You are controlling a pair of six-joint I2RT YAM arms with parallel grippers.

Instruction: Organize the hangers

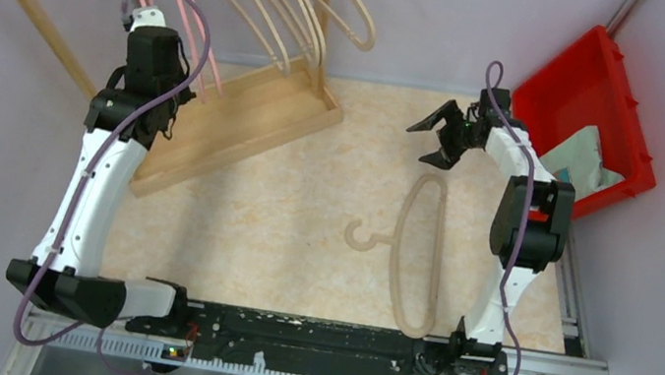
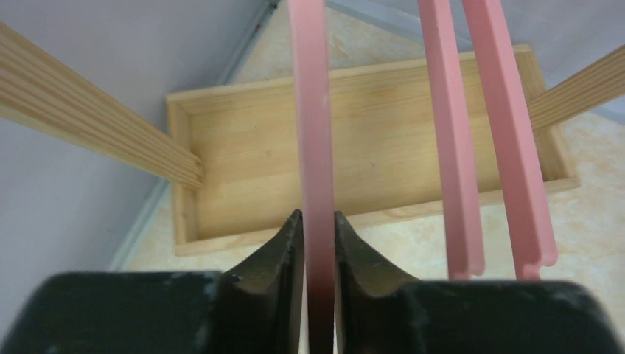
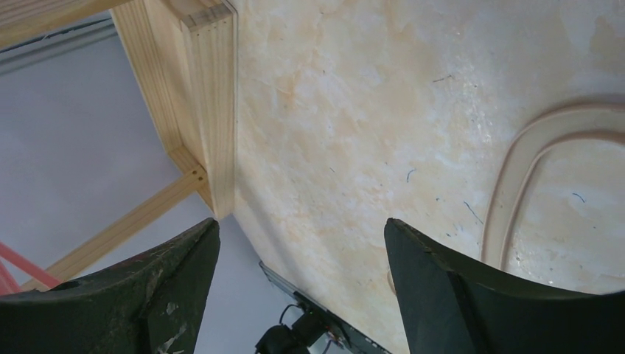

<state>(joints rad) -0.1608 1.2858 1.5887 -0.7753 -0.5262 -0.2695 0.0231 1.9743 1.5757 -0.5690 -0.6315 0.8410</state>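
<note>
- We can't follow the pink hanger (image 2: 315,133) past the top edge, and its near end blurs.
- We get only one bend of the beige hanger (image 3: 507,184), cut off at right.

Your top camera looks down from above the table's (image 1: 302,233) near edge at 6 o'clock, covering all of it. Both wrist cameras sit close: left stares into the rack's wooden tray (image 2: 376,147) at 10 o'clock, right faces the tabletop, catching that tray's corner.
</note>
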